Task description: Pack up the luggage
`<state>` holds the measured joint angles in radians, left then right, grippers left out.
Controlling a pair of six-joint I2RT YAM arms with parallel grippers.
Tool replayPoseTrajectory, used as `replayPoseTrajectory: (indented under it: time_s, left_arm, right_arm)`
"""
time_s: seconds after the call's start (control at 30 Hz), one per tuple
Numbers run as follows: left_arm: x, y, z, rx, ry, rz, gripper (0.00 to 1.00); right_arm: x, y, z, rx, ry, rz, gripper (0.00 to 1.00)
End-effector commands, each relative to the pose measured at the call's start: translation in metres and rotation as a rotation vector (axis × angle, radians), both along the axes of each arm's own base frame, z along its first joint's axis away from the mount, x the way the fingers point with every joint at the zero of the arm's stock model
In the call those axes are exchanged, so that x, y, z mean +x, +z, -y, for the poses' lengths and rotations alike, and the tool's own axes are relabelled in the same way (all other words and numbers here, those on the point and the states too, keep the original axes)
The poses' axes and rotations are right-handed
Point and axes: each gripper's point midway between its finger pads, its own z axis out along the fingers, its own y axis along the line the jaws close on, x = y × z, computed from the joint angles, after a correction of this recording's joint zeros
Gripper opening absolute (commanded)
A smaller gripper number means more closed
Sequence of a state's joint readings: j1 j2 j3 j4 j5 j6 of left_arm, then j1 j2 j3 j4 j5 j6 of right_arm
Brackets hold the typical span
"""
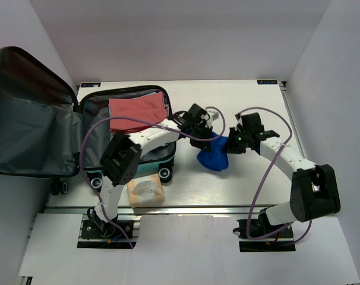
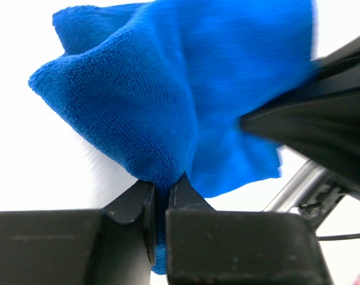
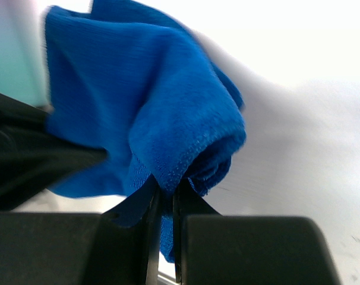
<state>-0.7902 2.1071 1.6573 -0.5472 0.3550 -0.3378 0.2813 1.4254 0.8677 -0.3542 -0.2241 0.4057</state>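
So, left fingers [image 2: 131, 205] and right fingers [image 3: 195, 205] are both pinching the blue cloth [image 1: 214, 155] beside the open luggage [image 1: 31, 124]; next it probably needs carrying left and dropping inside.

- The place is looking like a robotics lab cell, not a home.
- Plain white panels [image 1: 180, 35] are boxing in a white surface [image 1: 239, 184] on three sides.
- A left arm [image 1: 117, 160] and a right arm [image 1: 313, 190] are standing on black base plates [image 1: 106, 228] just by an aluminium rail [image 1: 198, 209] at the near edge.
- Purple cables [image 1: 260, 184] are looping loosely along both arms.
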Motion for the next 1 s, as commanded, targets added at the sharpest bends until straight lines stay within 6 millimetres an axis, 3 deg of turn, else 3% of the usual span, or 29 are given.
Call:
replayPoseTrajectory:
  time_s: [0.0, 0.07, 0.2, 0.37, 0.4, 0.47, 0.53, 0.63, 0.77, 0.97]
  left_arm:
    - [0.004, 0.126, -0.011, -0.144, 0.055, 0.235, 0.0]
    - [0.01, 0.146, -0.028, -0.148, 0.12, 0.297, 0.0]
    - [0.0, 0.176, -0.074, -0.158, 0.254, 0.385, 0.0]
    - [-0.002, 0.158, -0.128, -0.046, 0.471, 0.399, 0.0]
    - [-0.005, 0.141, -0.14, -0.009, 0.491, 0.386, 0.0]
    - [-0.003, 0.138, -0.165, 0.033, 0.589, 0.418, 0.0]
    - [-0.003, 0.115, -0.193, 0.101, 0.667, 0.42, 0.0]
    - [-0.001, 0.107, -0.221, 0.133, 0.755, 0.445, 0.0]
    - [-0.004, 0.076, -0.251, 0.192, 0.832, 0.419, 0.0]
    - [0.007, 0.06, -0.276, 0.235, 0.885, 0.403, 0.0]
  right_arm:
    - [0.023, 0.085, -0.035, 0.11, 0.113, 0.224, 0.0]
    - [0.025, 0.113, -0.053, 0.136, 0.16, 0.278, 0.0]
    - [0.027, 0.138, -0.092, 0.191, 0.268, 0.317, 0.0]
    - [0.019, 0.153, -0.158, 0.254, 0.438, 0.326, 0.0]
    - [0.026, 0.151, -0.168, 0.253, 0.449, 0.323, 0.0]
    - [0.024, 0.149, -0.187, 0.243, 0.493, 0.308, 0.0]
    - [0.027, 0.144, -0.205, 0.236, 0.526, 0.293, 0.0]
    - [0.023, 0.13, -0.227, 0.224, 0.567, 0.256, 0.0]
    - [0.013, 0.104, -0.24, 0.187, 0.586, 0.192, 0.0]
    - [0.006, 0.072, -0.244, 0.11, 0.555, 0.123, 0.0]
